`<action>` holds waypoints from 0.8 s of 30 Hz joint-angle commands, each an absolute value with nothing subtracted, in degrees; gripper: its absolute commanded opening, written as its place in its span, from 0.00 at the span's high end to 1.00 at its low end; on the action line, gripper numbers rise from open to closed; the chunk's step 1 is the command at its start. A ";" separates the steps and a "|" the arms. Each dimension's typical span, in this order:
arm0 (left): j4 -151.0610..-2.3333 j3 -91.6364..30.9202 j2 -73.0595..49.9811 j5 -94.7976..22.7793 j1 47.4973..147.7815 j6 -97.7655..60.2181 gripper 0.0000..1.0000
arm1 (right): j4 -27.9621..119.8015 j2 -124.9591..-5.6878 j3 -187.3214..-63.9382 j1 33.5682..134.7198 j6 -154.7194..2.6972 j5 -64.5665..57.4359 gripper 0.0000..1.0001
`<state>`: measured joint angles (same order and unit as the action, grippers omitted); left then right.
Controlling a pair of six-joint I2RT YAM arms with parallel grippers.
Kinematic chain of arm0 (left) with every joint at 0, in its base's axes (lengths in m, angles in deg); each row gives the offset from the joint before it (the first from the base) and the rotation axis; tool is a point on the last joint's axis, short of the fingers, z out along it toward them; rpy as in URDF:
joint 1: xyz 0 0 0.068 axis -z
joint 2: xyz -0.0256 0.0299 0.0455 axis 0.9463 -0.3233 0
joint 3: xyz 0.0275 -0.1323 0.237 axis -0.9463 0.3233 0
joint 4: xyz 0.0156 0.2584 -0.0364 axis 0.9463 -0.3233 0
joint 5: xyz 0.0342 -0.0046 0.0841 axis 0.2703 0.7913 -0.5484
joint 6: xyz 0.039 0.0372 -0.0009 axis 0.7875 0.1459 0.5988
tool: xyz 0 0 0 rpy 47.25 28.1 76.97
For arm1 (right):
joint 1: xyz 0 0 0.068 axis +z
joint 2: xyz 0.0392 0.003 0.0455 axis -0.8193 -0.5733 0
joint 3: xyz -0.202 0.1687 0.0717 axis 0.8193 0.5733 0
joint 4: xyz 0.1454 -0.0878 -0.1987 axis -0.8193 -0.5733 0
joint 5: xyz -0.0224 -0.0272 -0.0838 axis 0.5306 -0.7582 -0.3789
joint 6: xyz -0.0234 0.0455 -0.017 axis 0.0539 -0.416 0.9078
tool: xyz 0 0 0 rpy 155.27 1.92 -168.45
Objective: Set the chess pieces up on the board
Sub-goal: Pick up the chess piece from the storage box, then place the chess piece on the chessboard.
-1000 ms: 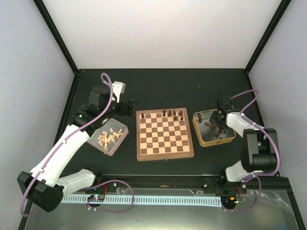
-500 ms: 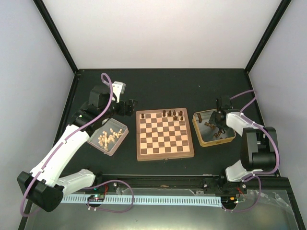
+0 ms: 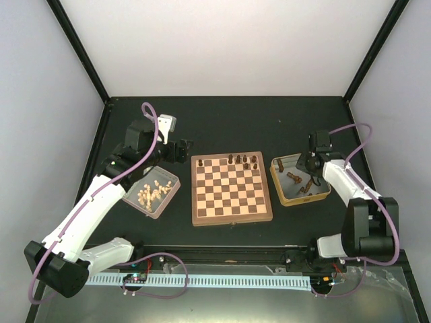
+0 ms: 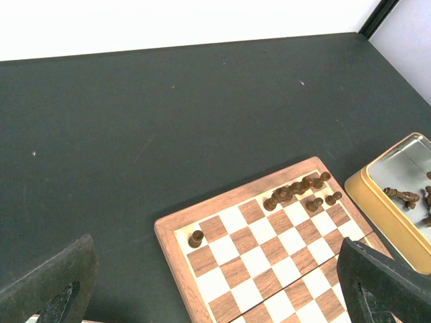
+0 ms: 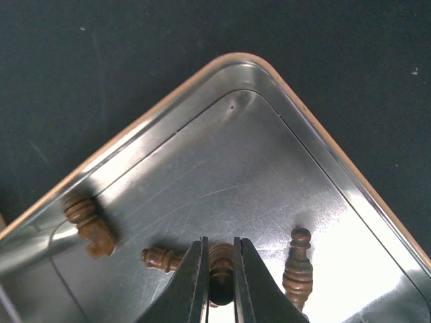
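Right gripper (image 5: 220, 247) – jaws pinched nearly together on one small dark piece (image 5: 221, 259), seen from the wrist cam as a rounded brown knob between two black fingers. Can't tell whether it is upright or clear of the tray floor. Lying on the shiny metal beside it are a stubby piece (image 5: 161, 257) just left, a taller turned one (image 5: 298, 266) just right, and a third (image 5: 89, 225) farther left by the wall. All sit in the gold-rimmed tray (image 5: 202, 75), which in the top view rests right of the board (image 3: 232, 220), near but apart.

On the board, several dark chess pieces (image 3: 244, 161) stand bunched toward the right of the far rows, w/ one alone at the far-left corner. Most squares are bare, so setup looks early. Left gripper (image 3: 183, 151) hovers wide open off the board's far-left corner, holding nothing. Left of the board, a second tray (image 3: 135, 204) holds pale pieces (image 3: 151, 194).

Risks, my judgement: the grip is on a small round surface, so the piece could swivel or pop out – esp. on a fast swing. Neighbours lie close enough that a finger may drag one. The tray rim could clip a low carry. The standing pieces are tightly packed, so a crooked set-down could topple them.
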<state>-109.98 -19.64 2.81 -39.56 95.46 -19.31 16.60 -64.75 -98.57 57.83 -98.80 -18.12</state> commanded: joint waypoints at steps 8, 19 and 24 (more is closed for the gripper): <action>-108.41 -19.76 3.74 -39.56 94.96 -18.86 0.01 | 9.04 -61.12 -106.48 65.75 -96.98 -13.88 0.97; -108.41 -19.65 4.10 -39.87 94.96 -18.88 0.01 | 6.38 -73.45 -117.57 85.54 -97.26 -13.28 0.96; -108.36 -19.62 4.23 -39.88 94.96 -18.88 0.01 | 5.78 -80.58 -123.57 89.60 -97.13 -14.39 0.95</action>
<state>-109.98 -19.60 2.81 -39.56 95.46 -19.31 7.03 -77.04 -119.51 87.81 -97.58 -13.64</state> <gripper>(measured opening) 0.988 0.085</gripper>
